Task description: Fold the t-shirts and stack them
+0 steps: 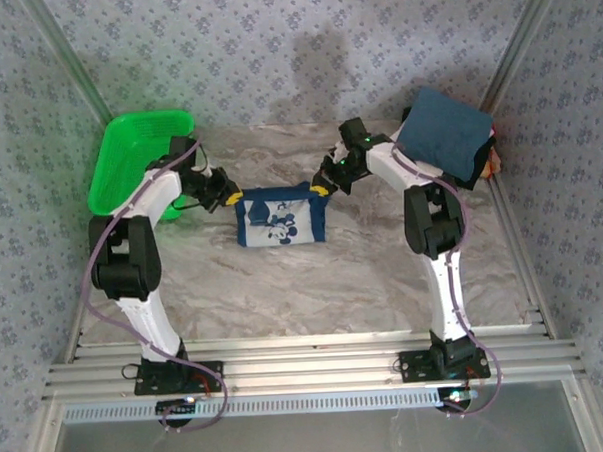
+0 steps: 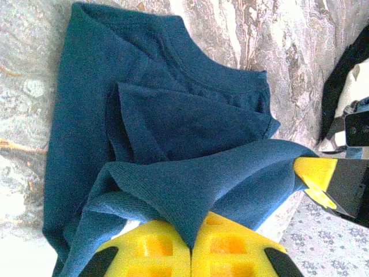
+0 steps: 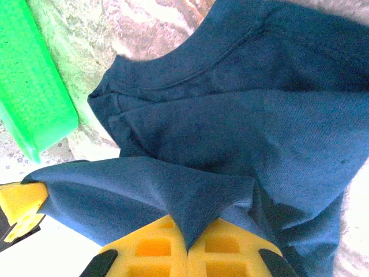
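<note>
A dark navy t-shirt (image 1: 277,219) with a pale printed picture hangs stretched between my two grippers above the middle of the table. My left gripper (image 1: 227,194) is shut on its left top corner, and the navy cloth (image 2: 173,190) runs pinched into the yellow pads (image 2: 153,248). On the shirt's right top corner my right gripper (image 1: 323,185) is shut too, with a fold of cloth (image 3: 190,196) caught between its yellow pads (image 3: 230,251). A stack of folded t-shirts (image 1: 446,135), teal-blue on top, sits at the back right.
A bright green mesh basket (image 1: 138,158) stands at the back left, close behind my left arm; its wall (image 3: 31,86) also shows in the right wrist view. Marbled tabletop (image 1: 304,286) spreads in front of the shirt. Patterned walls enclose the table.
</note>
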